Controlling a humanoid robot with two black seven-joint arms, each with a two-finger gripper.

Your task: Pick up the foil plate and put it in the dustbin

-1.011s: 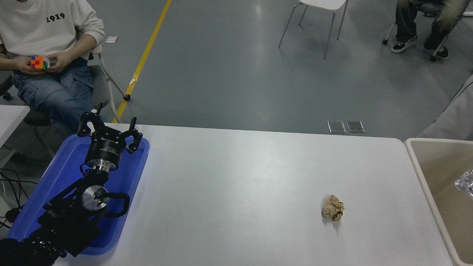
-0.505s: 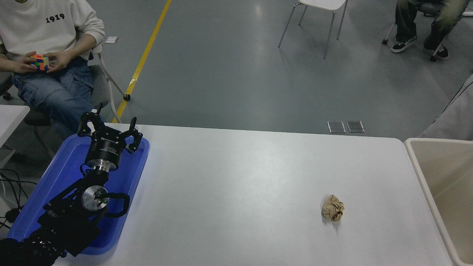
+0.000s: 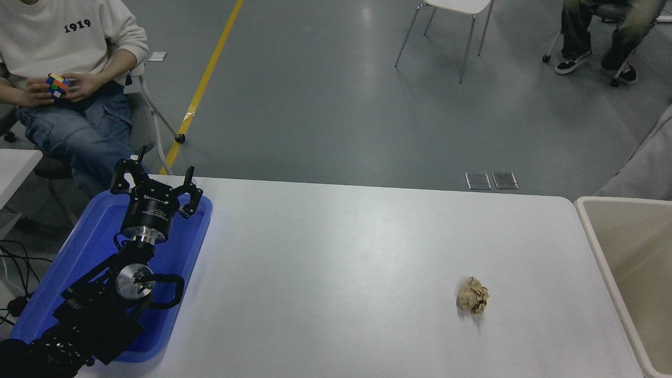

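Since no foil plate shows on the table (image 3: 336,247) or in the visible part of the dustbin (image 3: 593,231), we cannot tell where it lies; we judge the drop done, so the step is to keep our arms clear and leave the paper ball (image 3: 472,302) alone. From the head view, our left gripper (image 3: 156,185) sits parked over the blue tray (image 3: 79,252), fingers spread wide and holding nothing. Our right arm is out of view.

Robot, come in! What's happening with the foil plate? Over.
Left gripper parked open over blue tray. Right arm out of view. Foil plate not visible; dustbin at right.
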